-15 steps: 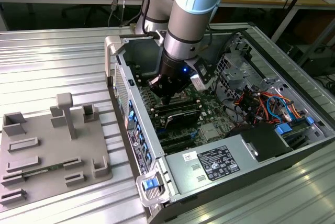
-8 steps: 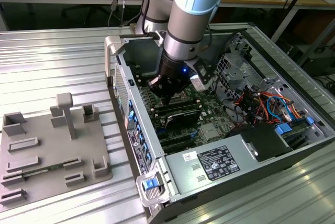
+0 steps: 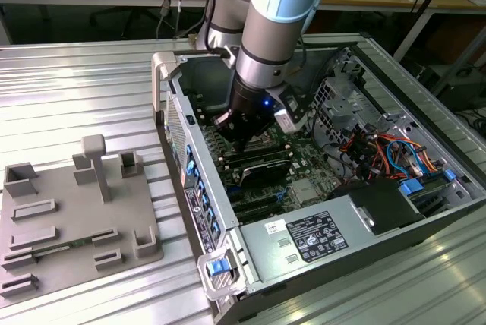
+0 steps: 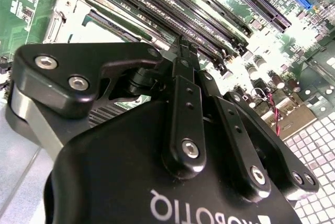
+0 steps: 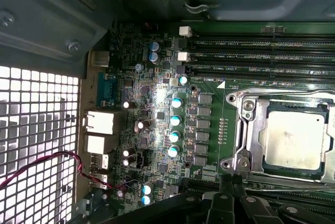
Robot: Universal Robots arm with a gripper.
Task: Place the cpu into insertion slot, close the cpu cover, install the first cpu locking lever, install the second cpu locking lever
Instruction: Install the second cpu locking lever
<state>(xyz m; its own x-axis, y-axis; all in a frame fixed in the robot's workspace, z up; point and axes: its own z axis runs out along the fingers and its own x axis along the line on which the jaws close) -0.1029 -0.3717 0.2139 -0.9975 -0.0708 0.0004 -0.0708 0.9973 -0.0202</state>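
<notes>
On the exterior view's left a grey fixture block (image 3: 72,215) lies on the counter (image 3: 76,89). Right of it, inside the open computer case (image 3: 326,238), the gripper (image 3: 241,141) is down at the cpu socket, fingers closed on the end of a thin locking lever. In the first wrist view the cpu (image 5: 296,140) sits in the insertion slot (image 5: 251,140).

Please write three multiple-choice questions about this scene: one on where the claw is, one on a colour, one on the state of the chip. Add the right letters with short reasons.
1. Where is the black claw?
A. over the grey tray
B. inside the open grey metal computer case
C. above the wooden desk

2. What colour is the flat circuit board?
A. red
B. white
C. green

3. The square silver-grey cpu is:
A. lying inside the silvery metal socket frame
B. on the ribbed table
C. on the tray

Answers: 1 B, the exterior view shows it down in the case. 2 C, green in both wrist views. 3 A, the frame surrounds it.
</notes>
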